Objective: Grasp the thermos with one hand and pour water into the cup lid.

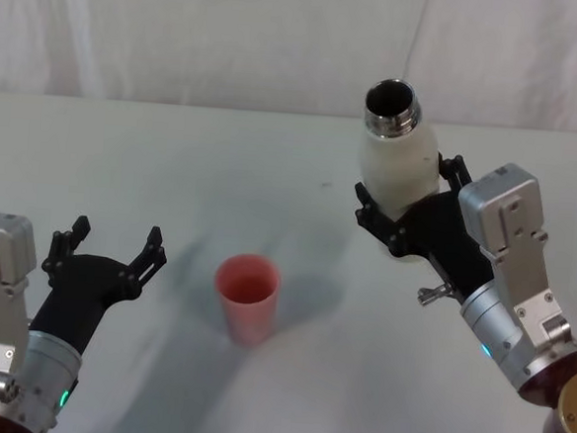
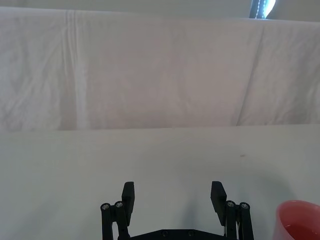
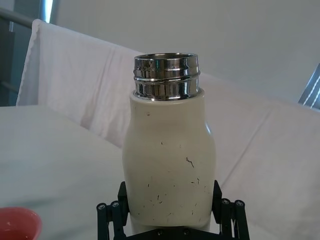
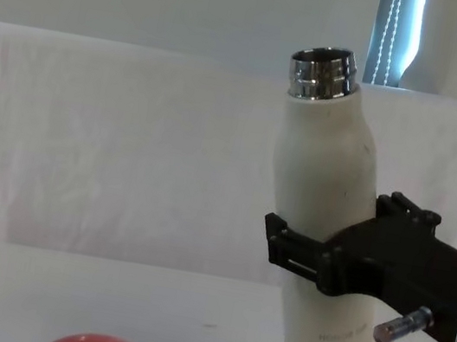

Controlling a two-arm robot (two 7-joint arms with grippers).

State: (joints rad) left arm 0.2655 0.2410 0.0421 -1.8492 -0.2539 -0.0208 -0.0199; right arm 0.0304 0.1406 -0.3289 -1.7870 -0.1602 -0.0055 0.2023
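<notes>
Black claws, silver wrists, green lights

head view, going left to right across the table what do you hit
left pincer, open over the table → cup lid, standing upright → thermos, held in the right pincer

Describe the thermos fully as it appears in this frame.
The thermos is a cream-white bottle with rounded shoulders, a shiny threaded steel neck, open and uncapped, faint specks, and grey print near its base. The right gripper clamps its lower body, holding it tilted slightly toward the robot's left, to the right of the pink cup lid.
</notes>
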